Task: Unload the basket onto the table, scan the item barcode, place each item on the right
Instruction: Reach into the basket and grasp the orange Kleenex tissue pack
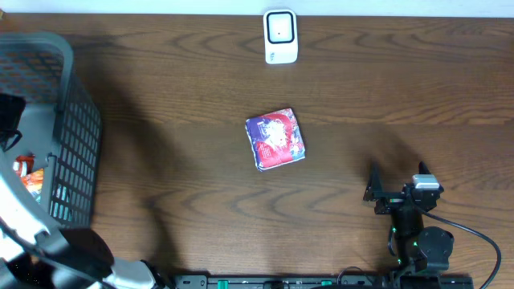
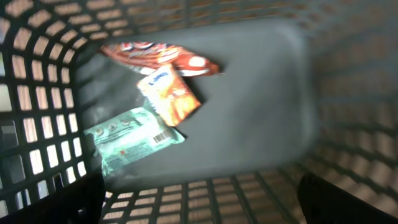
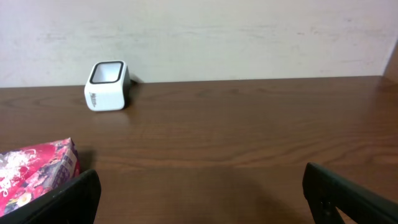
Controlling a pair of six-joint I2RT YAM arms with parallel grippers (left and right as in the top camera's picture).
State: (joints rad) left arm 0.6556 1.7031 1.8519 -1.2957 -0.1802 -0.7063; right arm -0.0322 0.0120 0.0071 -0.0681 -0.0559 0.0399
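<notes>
Overhead: a pink-and-red printed packet (image 1: 275,139) was seen lying flat near the centre of the brown wood counter (image 1: 177,80), slightly rotated and touched by nothing. A white barcode scanner (image 1: 280,36) was placed at 12 o'clock from the packet, well apart from it, near the counter's far edge, with a dark-framed window on its face. A grey mesh basket (image 1: 76,144) was set at 9 o'clock on the counter.

The right arm was parked at 5 o'clock from the packet, well apart from it. The right fingers (image 3: 59,199) were spread wide and released, with nothing held between them. In the right wrist view the packet's corner was caught at 8 o'clock and the scanner at 11 o'clock, in front of a pale wall (image 3: 249,37).

The left arm was extended from 7 o'clock over the basket. The left fingers (image 2: 56,199) were also spread wide and released, nothing gripped, and were held above the basket floor.

Three packets were seen on that floor in the left wrist view:
- a red-brown packet (image 2: 158,56) at 12 o'clock
- an orange packet (image 2: 169,93) just below it, touching it
- a mint-green packet (image 2: 134,140) at 8 o'clock, barcode facing up

This view was blurred, so the print could not be read.
</notes>
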